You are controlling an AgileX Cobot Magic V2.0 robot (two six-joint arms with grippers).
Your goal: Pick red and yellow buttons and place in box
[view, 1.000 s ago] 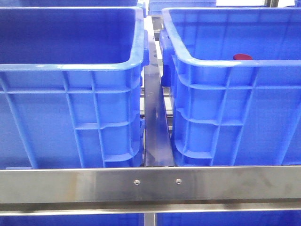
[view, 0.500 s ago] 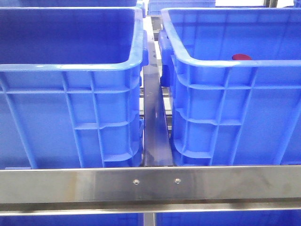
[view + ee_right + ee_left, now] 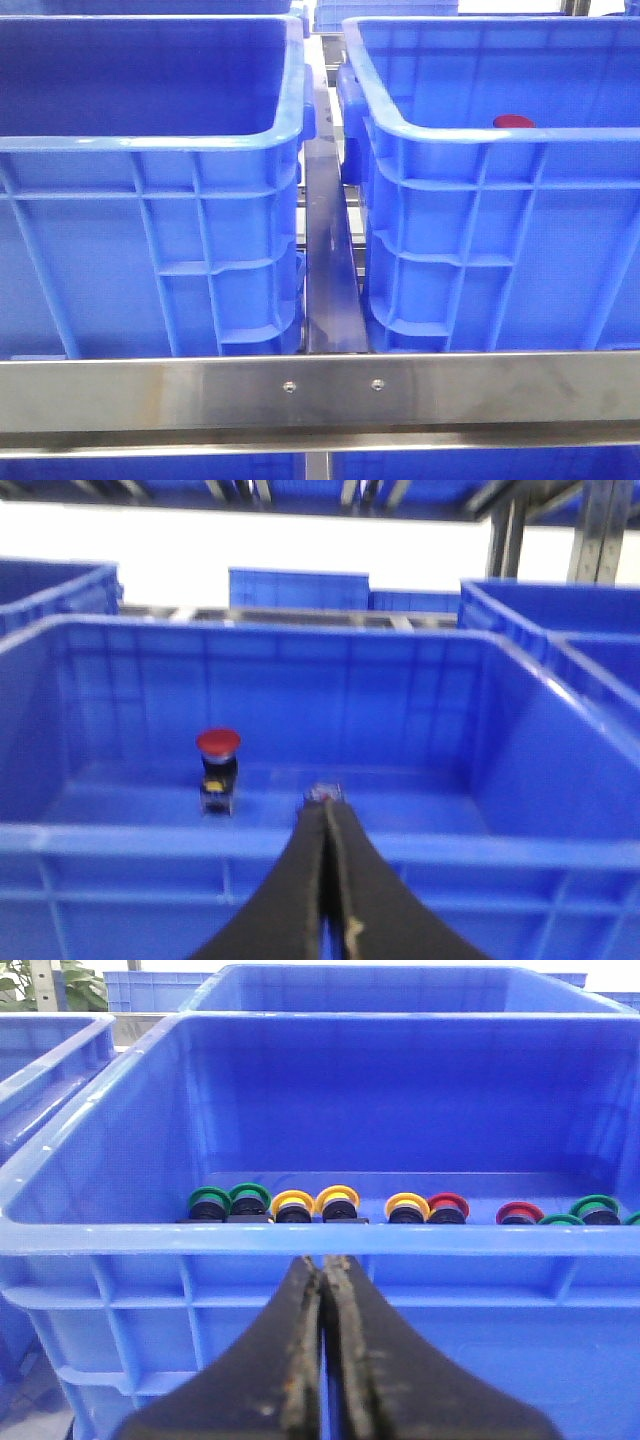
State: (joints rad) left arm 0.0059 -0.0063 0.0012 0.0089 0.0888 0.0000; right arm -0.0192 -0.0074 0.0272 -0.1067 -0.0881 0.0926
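So far I log one red button [image 3: 218, 743] in the box [image 3: 300, 842] (both grippers closed, empty), red and yellow buttons [image 3: 407, 1206] remaining in the supply crate [image 3: 300, 1238].

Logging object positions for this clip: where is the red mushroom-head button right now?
The red button stands on the floor of the right blue crate; in the front view only its cap peeks over that crate's near rim.

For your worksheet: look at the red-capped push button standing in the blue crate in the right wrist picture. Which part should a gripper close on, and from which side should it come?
Probably the red mushroom-capped push button is best taken by its dark body just under the wide cap, coming down from above. It stands upright on the floor of the blue plastic crate, whose tall walls block a sideways approach. The right gripper is shut and would open first.
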